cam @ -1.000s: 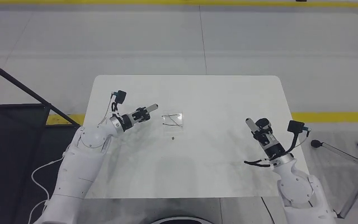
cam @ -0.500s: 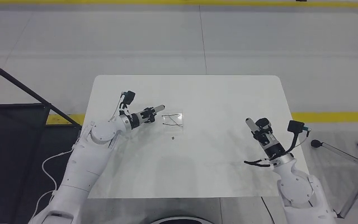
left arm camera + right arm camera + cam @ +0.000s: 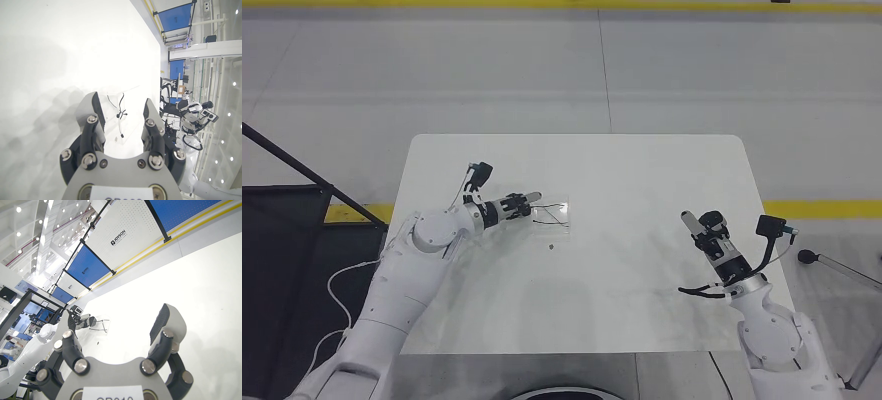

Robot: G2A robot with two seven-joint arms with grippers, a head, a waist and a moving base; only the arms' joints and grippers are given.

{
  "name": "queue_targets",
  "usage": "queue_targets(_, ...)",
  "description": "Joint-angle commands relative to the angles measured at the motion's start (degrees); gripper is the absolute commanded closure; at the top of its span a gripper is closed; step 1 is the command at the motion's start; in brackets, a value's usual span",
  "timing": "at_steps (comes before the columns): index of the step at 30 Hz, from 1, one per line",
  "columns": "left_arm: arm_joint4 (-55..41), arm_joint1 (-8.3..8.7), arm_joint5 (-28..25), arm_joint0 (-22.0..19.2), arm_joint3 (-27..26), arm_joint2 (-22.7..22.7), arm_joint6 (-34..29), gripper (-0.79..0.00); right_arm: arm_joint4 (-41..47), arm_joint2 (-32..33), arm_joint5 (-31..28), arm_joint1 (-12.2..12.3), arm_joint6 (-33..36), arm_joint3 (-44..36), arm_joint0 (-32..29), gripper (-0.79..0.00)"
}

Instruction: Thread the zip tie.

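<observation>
Thin black zip ties (image 3: 551, 213) lie on a small clear tray (image 3: 566, 206) near the middle of the white table (image 3: 642, 170). My left gripper (image 3: 530, 200) is open at the tray's left edge, low over the table. In the left wrist view the zip ties (image 3: 119, 117) lie just ahead between the open fingers (image 3: 97, 108) of the left gripper (image 3: 122, 108), untouched. My right gripper (image 3: 690, 219) stands open and empty near the table's right side, well away from the tray. From the right wrist view, the right gripper (image 3: 116, 310) faces the zip ties (image 3: 103, 326) farther off.
A small dark speck (image 3: 553, 243) lies on the table just in front of the tray; it also shows as a dark speck (image 3: 98, 343) in the right wrist view. A black frame (image 3: 302, 170) stands off the table's left side.
My left arm has moved right across the table, bringing its open gripper up to the tray's edge. The right arm has kept still.
</observation>
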Motion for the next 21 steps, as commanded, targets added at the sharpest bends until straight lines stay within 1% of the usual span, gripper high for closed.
queue_targets(1,-0.07,-0.02,-0.11,-0.21,0.4,0.16,-0.09,-0.379,0.0,0.0,0.0,0.0,0.0,0.0,0.0,-0.785)
queue_targets(14,-0.62,0.03,-0.35,-0.92,1.4,0.54,-1.02,-0.292,0.0,0.0,0.0,0.0,0.0,0.0,0.0,-0.785)
queue_targets(21,-0.54,0.11,-0.75,-1.03,1.52,0.74,-1.38,-0.265,0.0,0.0,0.0,0.0,0.0,0.0,0.0,-0.785)
